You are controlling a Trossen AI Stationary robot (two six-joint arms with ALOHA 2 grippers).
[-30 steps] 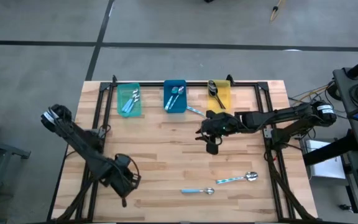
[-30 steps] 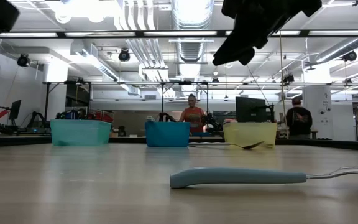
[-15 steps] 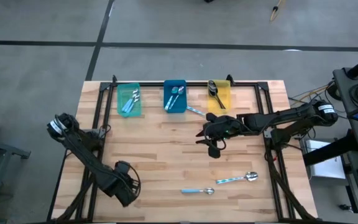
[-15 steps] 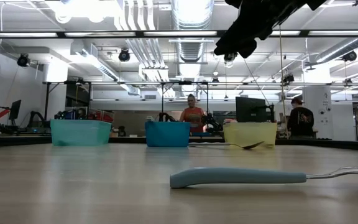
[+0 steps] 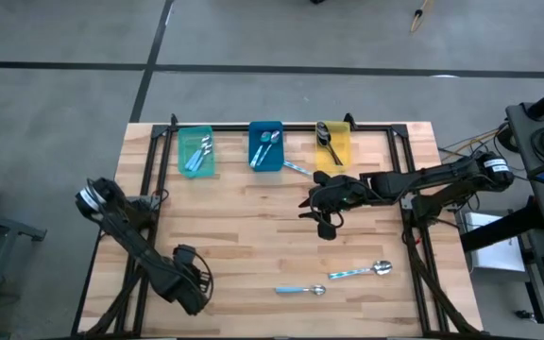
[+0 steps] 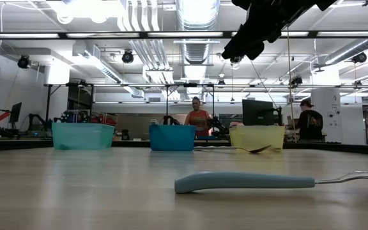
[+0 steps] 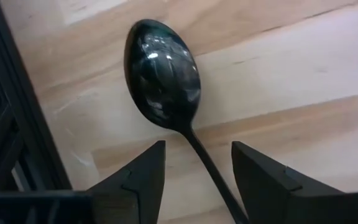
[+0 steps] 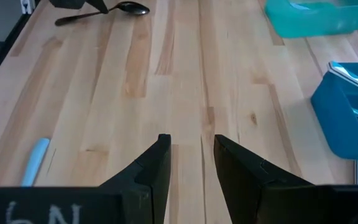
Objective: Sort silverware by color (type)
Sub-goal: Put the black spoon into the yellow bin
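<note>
Spoons lie in several places on the desk (image 5: 253,227): two with light-blue handles (image 5: 359,271) at the lower right of the high view, one dark spoon (image 7: 164,78) between the parted fingers of the left claw (image 7: 194,163) at the lower left, not grasped. The right claw (image 5: 323,225) hangs released above the desk's middle, holding nothing.
</note>
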